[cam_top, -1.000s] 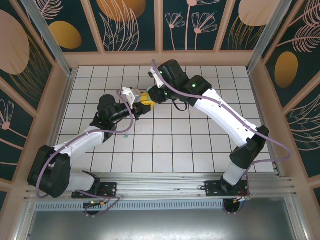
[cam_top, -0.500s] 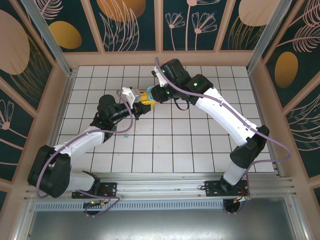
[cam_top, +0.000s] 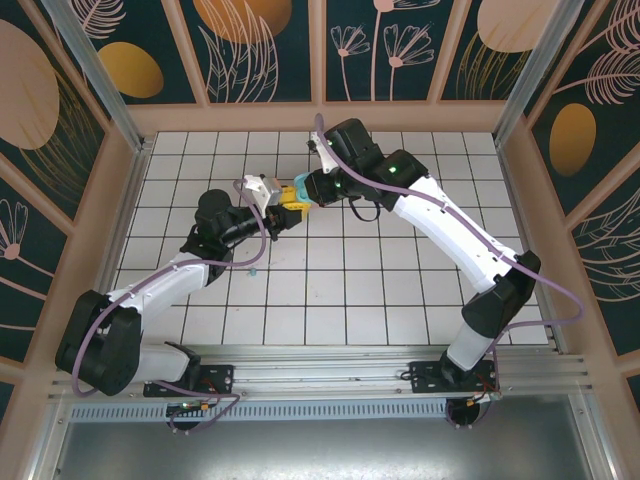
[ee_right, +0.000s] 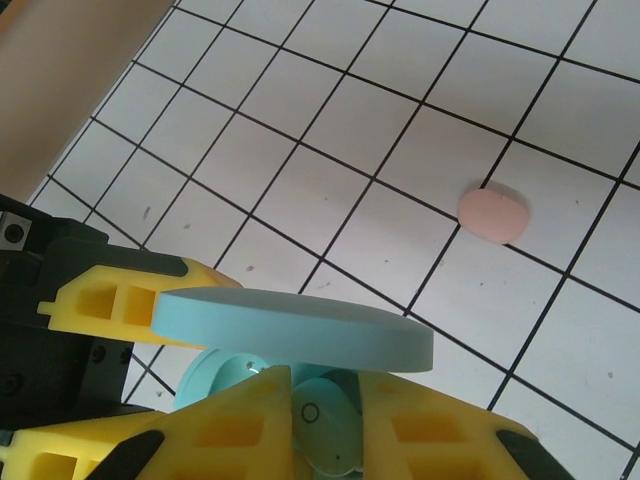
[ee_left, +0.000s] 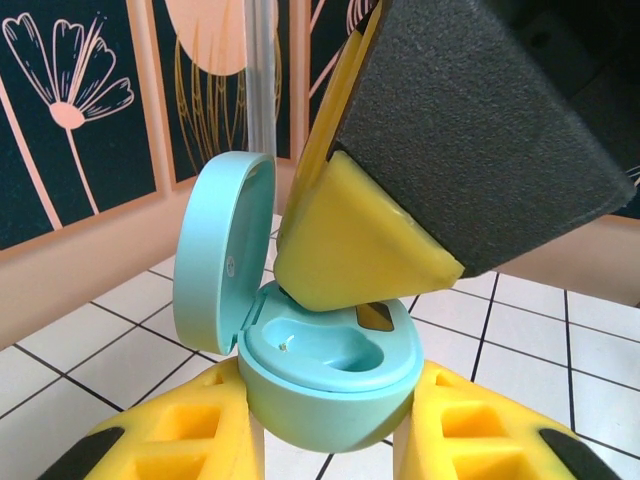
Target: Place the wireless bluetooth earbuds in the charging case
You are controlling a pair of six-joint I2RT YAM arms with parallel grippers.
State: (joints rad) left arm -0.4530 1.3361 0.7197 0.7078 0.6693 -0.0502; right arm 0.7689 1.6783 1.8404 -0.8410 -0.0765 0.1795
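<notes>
Teal-blue plastic earbud (ee_right: 325, 425), a small pale oval with a tiny ring mark, sits between the 2 yellow fingers of the right tool (ee_right: 320, 392), which are drawn close on either side and pinch it. It hangs just over the open body of the rounded teal-blue plastic charging case (ee_left: 330, 375). Whether it already touches a well I cannot tell, since the fingers hide the seat.

In the left wrist view, 1 yellow fingertip of the right tool reaches down into the case's right-hand side, and the moulded well on its left is in plain view. The case's hinged lid (ee_left: 220, 250) stands upright, swung back (in the right wrist view it appears edge-on, a flat teal disc across the fingers).

The left tool (ee_left: 325, 405) is clamped on the case's body, a yellow finger pressed against each side, holding it raised above the white tiled bench (cam_top: 400, 270). From the top camera the 2 arms meet tool to tool over the far-middle tiles.

A pale pink rounded oval piece (ee_right: 492, 215) lies alone on a tile beyond the case, well apart from it. A tiny teal speck (cam_top: 252, 270) lies on a tile beside the left forearm, too small to make out.
</notes>
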